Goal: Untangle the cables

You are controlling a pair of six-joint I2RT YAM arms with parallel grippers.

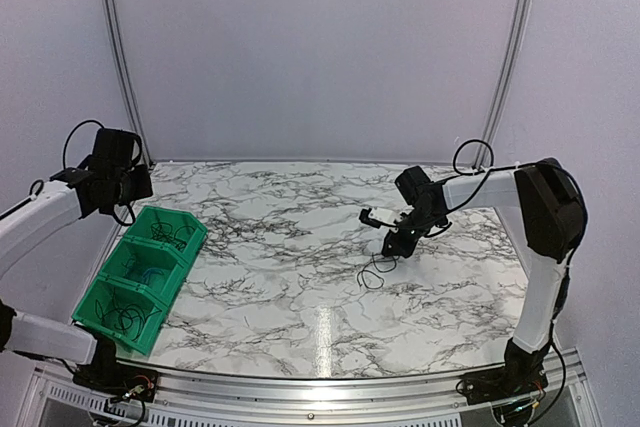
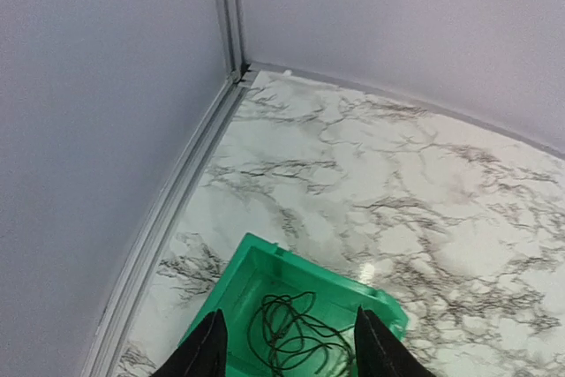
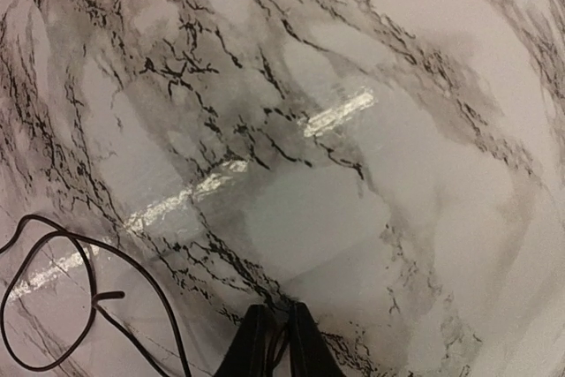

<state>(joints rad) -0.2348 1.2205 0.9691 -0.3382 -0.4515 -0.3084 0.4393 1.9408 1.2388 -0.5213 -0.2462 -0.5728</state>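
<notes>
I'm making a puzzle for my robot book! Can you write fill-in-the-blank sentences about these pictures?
The row has ____ green bins. The coiled cable under the left gripper is coloured ____. Open or shut, the left gripper is ____. Open or shut, the right gripper is ____.
Missing words: three, black, open, shut.

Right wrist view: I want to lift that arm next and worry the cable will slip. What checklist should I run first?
1. Right gripper shut: ok.
2. Cable pinched in it: cannot tell.
3. Cable's loop lying free on the table, nothing on it: ok.
4. Left gripper open and empty: ok.
5. Left gripper out of the way, over the bin: ok.
6. Coil inside the bin: ok.
</notes>
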